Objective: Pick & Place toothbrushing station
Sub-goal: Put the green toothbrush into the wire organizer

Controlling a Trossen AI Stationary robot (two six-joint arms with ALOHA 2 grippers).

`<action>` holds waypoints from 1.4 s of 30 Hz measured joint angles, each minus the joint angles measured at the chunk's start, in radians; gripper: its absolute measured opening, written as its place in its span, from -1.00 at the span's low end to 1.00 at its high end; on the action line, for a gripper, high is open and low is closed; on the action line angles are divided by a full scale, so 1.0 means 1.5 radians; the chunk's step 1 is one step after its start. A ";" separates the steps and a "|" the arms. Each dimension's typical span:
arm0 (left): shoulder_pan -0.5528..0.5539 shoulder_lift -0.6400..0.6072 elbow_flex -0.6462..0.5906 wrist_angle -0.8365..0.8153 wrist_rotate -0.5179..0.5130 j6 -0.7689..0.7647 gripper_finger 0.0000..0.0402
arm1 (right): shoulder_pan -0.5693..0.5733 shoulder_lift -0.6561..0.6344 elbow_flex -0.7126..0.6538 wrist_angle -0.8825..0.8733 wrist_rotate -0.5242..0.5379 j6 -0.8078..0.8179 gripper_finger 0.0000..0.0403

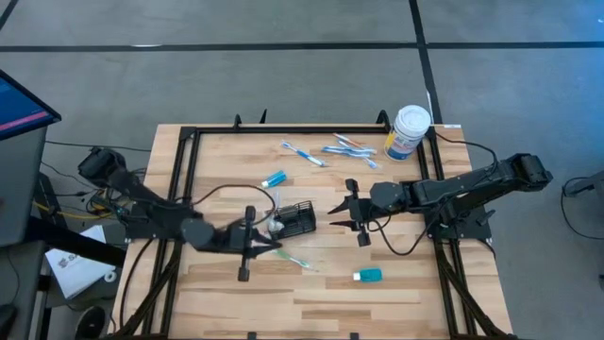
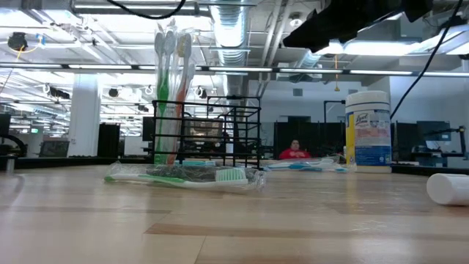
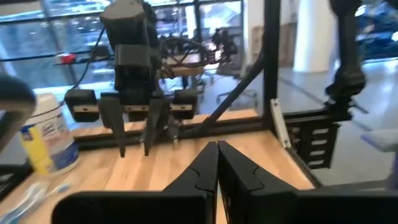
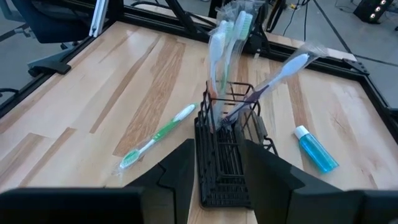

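The toothbrushing station (image 1: pixel 300 218), a small black wire-mesh holder, stands upright on its base near the table's middle. Several wrapped toothbrushes (image 4: pixel 227 43) stick up out of it, as the low view also shows (image 2: pixel 173 73). My right gripper (image 1: pixel 336 212) is open to the right of the holder (image 4: pixel 221 180) and points at it. In the right wrist view the holder shows between the two fingers, apart from them. My left gripper (image 1: pixel 272 245) hovers shut and empty to the near left of the holder, its fingers (image 3: pixel 217 155) closed together.
A green toothbrush (image 1: pixel 291 255) in a clear wrapper lies on the table near the holder. Blue tubes lie at the near right (image 1: pixel 368 275) and behind the holder (image 1: pixel 274 178). More toothbrushes (image 1: pixel 332 148) and a white canister (image 1: pixel 408 130) are at the far right. A black frame (image 1: pixel 184 170) rims the table.
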 joint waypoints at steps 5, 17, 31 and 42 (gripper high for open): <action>-0.055 0.052 0.044 -0.056 -0.098 0.004 -1.00 | 0.000 0.000 0.000 0.000 0.000 0.007 -0.39; -0.089 0.204 0.132 -0.193 -0.115 -0.008 -1.00 | 0.000 0.000 0.000 -0.001 0.000 0.009 -0.39; -0.087 0.315 0.140 -0.190 -0.087 -0.073 -1.00 | 0.000 0.000 0.000 -0.009 0.000 0.018 -0.39; -0.091 0.333 0.140 -0.187 -0.226 0.022 -1.00 | 0.000 0.000 0.000 -0.009 0.000 0.019 -0.39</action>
